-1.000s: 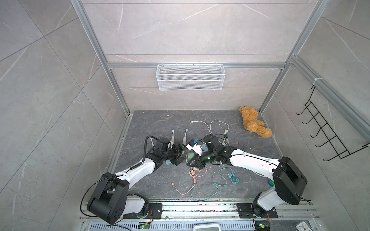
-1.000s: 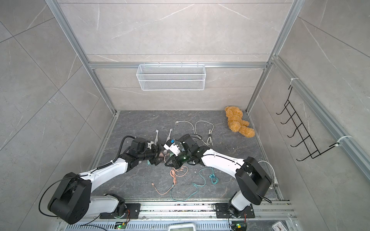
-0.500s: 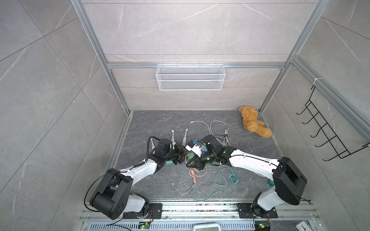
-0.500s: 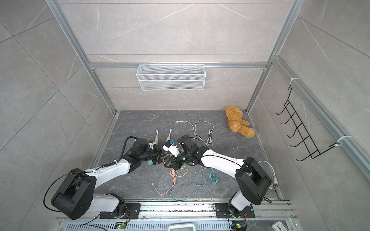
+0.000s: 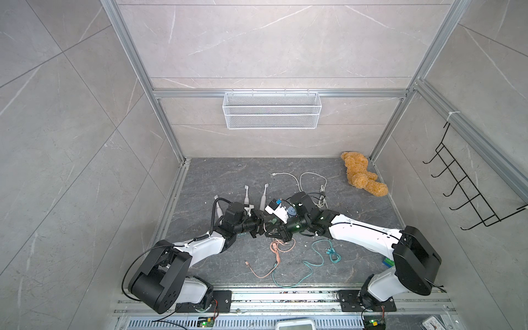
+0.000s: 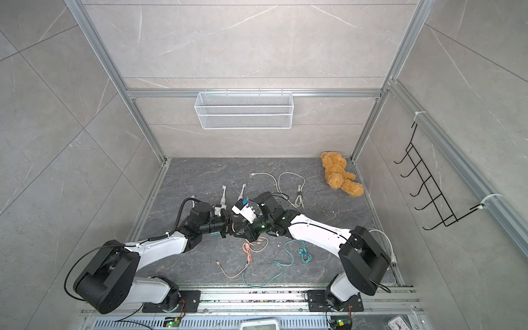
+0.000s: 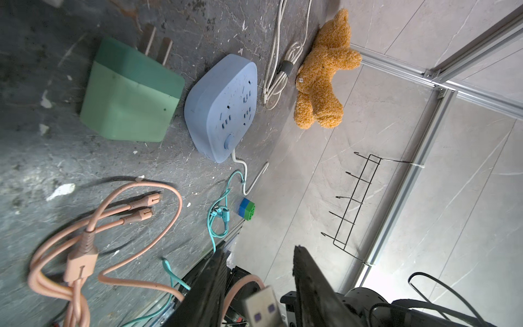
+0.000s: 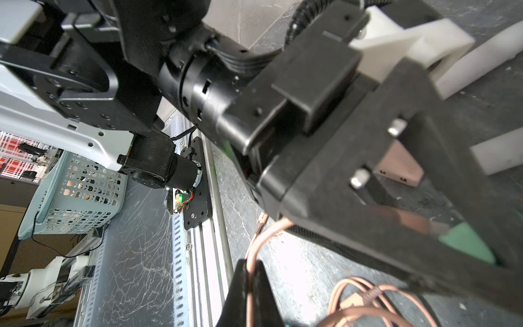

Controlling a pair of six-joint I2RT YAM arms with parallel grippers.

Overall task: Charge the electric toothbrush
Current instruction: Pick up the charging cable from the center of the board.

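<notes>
In both top views, the left gripper (image 5: 263, 225) and the right gripper (image 5: 270, 231) are seen tip to tip at mid-floor, and the electric toothbrushes (image 5: 263, 201) are laid flat just behind them. In the left wrist view, the left fingers (image 7: 210, 294) are held spread either side of the USB plug (image 7: 263, 310) of the pink cable (image 7: 85, 243), and the green adapter (image 7: 130, 93) is set beside the blue power strip (image 7: 223, 104). In the right wrist view, the right fingers (image 8: 235, 297) are pressed together on the pink cable.
</notes>
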